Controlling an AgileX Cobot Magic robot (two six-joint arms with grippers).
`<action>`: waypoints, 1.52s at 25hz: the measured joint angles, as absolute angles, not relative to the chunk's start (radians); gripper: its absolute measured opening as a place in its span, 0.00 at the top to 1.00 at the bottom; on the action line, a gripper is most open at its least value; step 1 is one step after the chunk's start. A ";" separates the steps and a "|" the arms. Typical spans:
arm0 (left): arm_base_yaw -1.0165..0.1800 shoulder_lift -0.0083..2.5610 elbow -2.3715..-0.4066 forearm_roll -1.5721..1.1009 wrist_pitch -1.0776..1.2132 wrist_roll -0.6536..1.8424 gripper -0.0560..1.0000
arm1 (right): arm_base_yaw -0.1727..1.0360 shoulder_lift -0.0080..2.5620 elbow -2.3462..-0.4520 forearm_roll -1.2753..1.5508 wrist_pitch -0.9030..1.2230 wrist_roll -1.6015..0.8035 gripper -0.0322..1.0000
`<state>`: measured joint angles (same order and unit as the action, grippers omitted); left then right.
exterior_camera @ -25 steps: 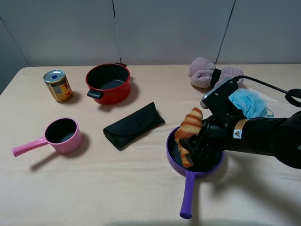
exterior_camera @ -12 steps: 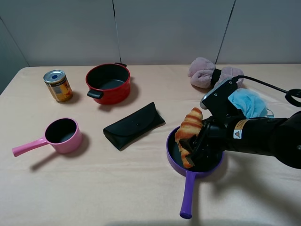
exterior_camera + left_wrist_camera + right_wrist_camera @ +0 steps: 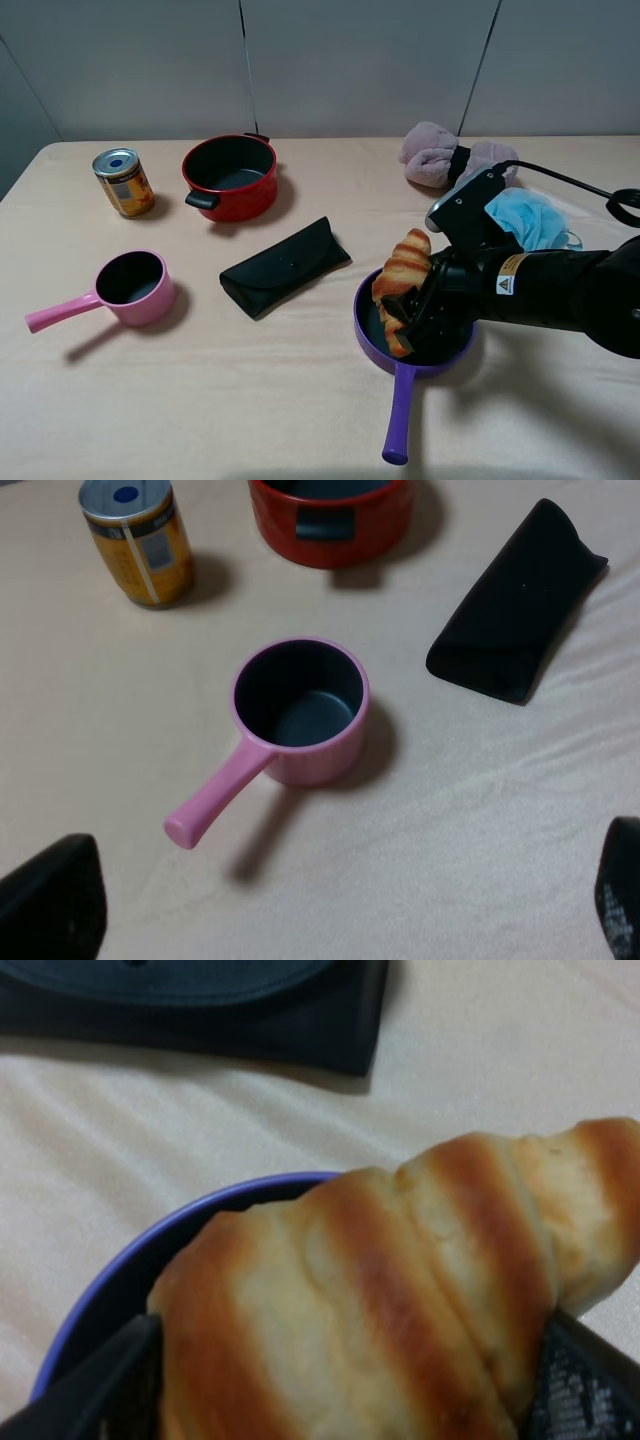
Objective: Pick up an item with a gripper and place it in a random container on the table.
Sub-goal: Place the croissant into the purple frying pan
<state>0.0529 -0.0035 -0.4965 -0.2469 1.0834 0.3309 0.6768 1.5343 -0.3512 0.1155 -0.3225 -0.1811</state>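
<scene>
The golden-brown croissant (image 3: 402,272) is held in my right gripper (image 3: 408,305), whose dark fingers are shut on its sides. It stands tilted, its lower end down inside the purple frying pan (image 3: 364,330), its upper tip above the rim. The pan's long handle (image 3: 398,420) points toward the table's front edge. In the right wrist view the croissant (image 3: 400,1300) fills the frame over the pan's rim (image 3: 150,1245). My left gripper (image 3: 335,900) is open and empty above the beige table (image 3: 250,400), near the pink saucepan; its arm is out of the exterior view.
A pink saucepan (image 3: 135,288) sits at the left, a red pot (image 3: 230,176) and a tin can (image 3: 123,182) behind it. A black glasses case (image 3: 285,265) lies mid-table. A mauve towel (image 3: 435,152) and a blue mask (image 3: 530,218) lie behind my right arm.
</scene>
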 joint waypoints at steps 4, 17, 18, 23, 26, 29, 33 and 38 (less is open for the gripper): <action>0.053 -0.003 -0.496 -0.247 1.083 0.331 0.01 | 0.677 1.534 -0.350 0.116 -0.322 -0.181 0.32; 0.053 -0.003 -0.496 -0.247 1.083 0.331 0.01 | 0.677 1.534 -0.350 0.119 -0.322 -0.181 0.30; 0.053 -0.003 -0.496 -0.247 1.083 0.331 0.01 | 0.677 1.534 -0.350 0.119 -0.322 -0.181 0.30; 0.053 -0.003 -0.496 -0.247 1.083 0.331 0.01 | 0.677 1.534 -0.350 0.119 -0.322 -0.175 0.30; 0.053 -0.003 -0.496 -0.247 1.083 0.331 0.01 | 0.677 1.534 -0.350 0.119 -0.322 -0.172 0.30; 0.053 -0.003 -0.496 -0.247 1.083 0.331 0.01 | 0.677 1.534 -0.350 0.119 -0.322 -0.170 0.30; 0.053 -0.003 -0.496 -0.247 1.083 0.331 0.01 | 0.677 1.534 -0.350 0.119 -0.322 -0.166 0.30; 0.053 -0.003 -0.496 -0.247 1.083 0.331 0.01 | 0.677 1.529 -0.349 0.119 -0.316 -0.164 0.30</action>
